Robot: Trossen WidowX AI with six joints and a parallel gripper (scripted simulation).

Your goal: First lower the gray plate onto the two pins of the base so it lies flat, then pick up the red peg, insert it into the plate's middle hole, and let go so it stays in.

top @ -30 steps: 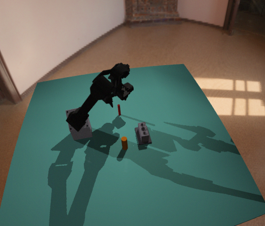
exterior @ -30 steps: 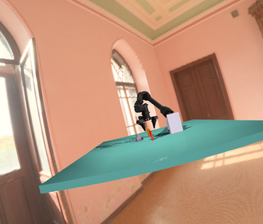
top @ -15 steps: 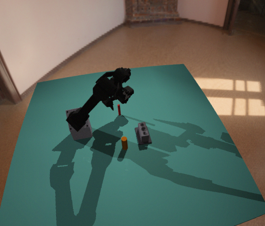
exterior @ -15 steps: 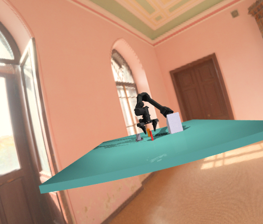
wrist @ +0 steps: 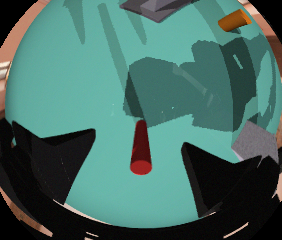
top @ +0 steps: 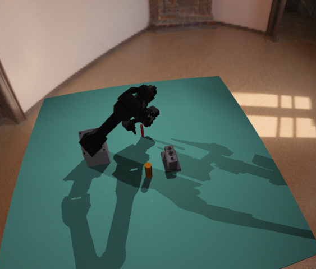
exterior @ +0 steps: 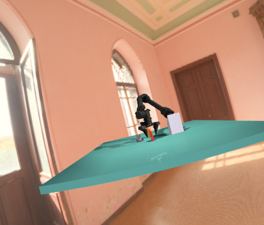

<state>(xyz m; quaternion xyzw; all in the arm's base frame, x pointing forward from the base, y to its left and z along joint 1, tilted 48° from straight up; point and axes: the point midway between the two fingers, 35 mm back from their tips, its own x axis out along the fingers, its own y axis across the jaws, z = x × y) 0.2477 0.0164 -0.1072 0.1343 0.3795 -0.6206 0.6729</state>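
The gray plate (top: 172,165) (exterior: 138,137), a block with three holes in its top, sits level on the dark base (top: 164,165) (wrist: 157,18); no gap shows between them, and the pins cannot be made out clearly. The red peg (top: 142,131) (exterior: 152,137) (wrist: 141,150) stands upright on the table, apart from the base. My gripper (top: 142,129) (exterior: 152,135) (wrist: 139,141) is open and points down at the peg. In the wrist view the peg stands between the spread fingers, with a gap on either side, and neither finger touches it.
An orange cylinder (top: 148,170) (exterior: 148,132) (wrist: 234,21) stands beside the base, on the side nearer the top camera. The arm's gray mounting block (top: 98,159) (exterior: 175,123) (wrist: 255,141) stands to the left in the top view. Arm shadows cross the teal table (top: 181,240) (exterior: 117,164).
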